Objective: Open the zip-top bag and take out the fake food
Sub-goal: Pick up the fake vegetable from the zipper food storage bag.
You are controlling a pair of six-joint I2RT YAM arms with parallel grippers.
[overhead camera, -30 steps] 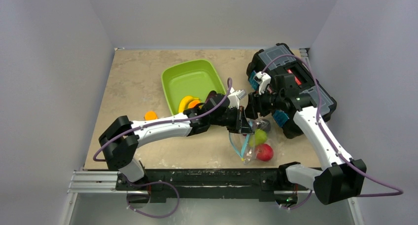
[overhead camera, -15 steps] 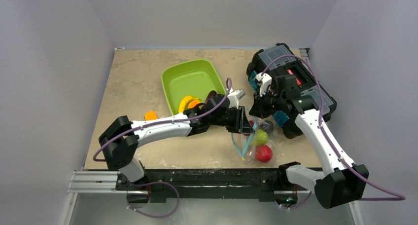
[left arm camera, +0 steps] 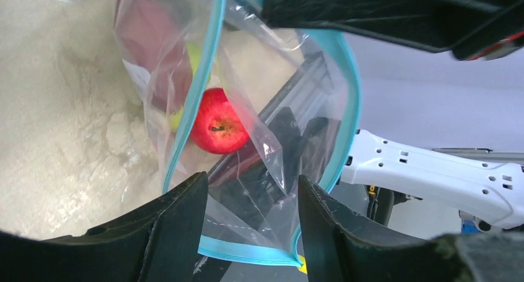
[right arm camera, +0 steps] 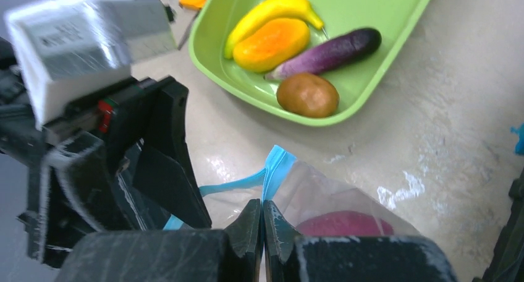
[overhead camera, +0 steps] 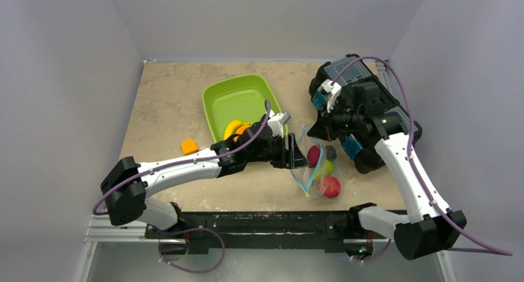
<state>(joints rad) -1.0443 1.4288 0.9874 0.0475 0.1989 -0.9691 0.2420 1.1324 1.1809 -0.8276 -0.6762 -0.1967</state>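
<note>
- The zip-top bag [overhead camera: 316, 170] is clear, crinkly film with a light teal zip strip [left arm camera: 346, 109]. It lies on the beige, stone-patterned tabletop [overhead camera: 167, 102], between the two arms and near the front edge, with its mouth gaping in a loop.
- The right gripper [right arm camera: 262, 223] has its dark, scuffed fingers pressed together. They pinch the teal strip and hold that corner up.
- The left gripper [left arm camera: 250, 229] has its matte black jaws spread apart. The bag's loose lip hangs between them, unclamped.
- Inside the bag are a glossy red apple [left arm camera: 216, 122], a green pear [overhead camera: 328, 166], a rounded maroon piece [right arm camera: 346, 223] and a small dark piece [overhead camera: 332, 151].
- The smooth, shallow lime-green tray [right arm camera: 383, 22] lies just beyond the bag. It holds a curved yellow banana [right arm camera: 272, 13], an oval orange piece [right arm camera: 272, 44], a slim purple eggplant [right arm camera: 327, 50] and a round brown piece [right arm camera: 308, 94].
- A small orange block [overhead camera: 188, 146] sits on the tabletop to the left of the tray.
</note>
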